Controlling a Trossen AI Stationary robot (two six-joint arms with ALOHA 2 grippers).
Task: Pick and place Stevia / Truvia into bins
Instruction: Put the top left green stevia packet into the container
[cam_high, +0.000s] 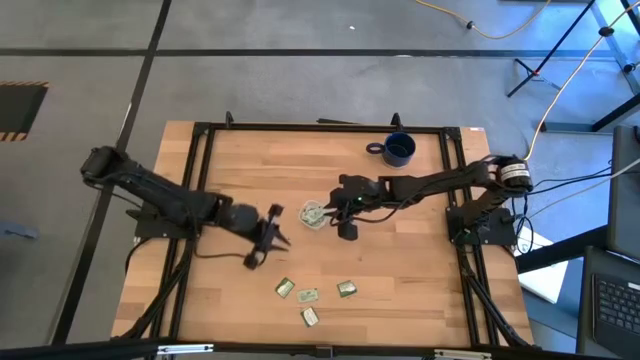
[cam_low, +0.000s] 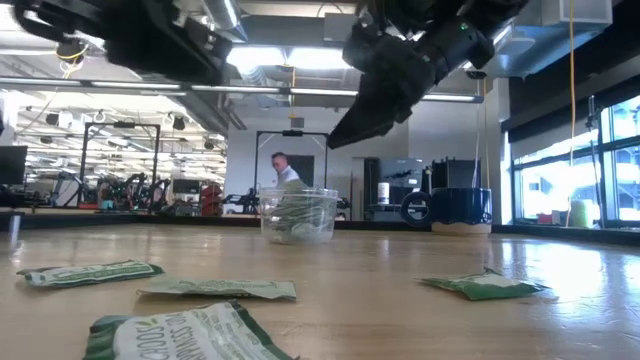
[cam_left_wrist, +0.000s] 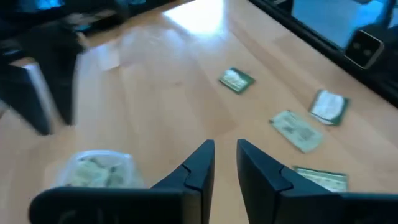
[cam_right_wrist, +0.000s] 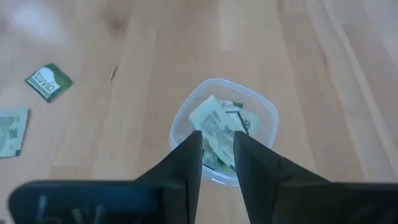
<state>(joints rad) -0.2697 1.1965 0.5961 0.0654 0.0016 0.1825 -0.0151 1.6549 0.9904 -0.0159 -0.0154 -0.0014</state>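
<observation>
Room: a large workshop with overhead lights and racks; a person (cam_low: 284, 165) stands far behind the bench.
Bench (cam_high: 230, 165): pale wood in a black frame, with a dark blue mug (cam_high: 399, 150) near its far edge.
Clear cup (cam_high: 315, 215): upright near the bench's middle, already holding several sachets.
Loose sachets (cam_high: 346, 289): four green-and-white packets lie flat near the front edge, well apart from the cup.
Right tool (cam_high: 330, 212): poised directly above the cup, its fingers (cam_right_wrist: 184, 163) narrowly parted, nothing visible between them.
Left tool (cam_high: 273, 232): hangs above the bench just beside the cup, between it and the loose packets; fingers (cam_left_wrist: 194, 171) narrowly parted and empty.
</observation>
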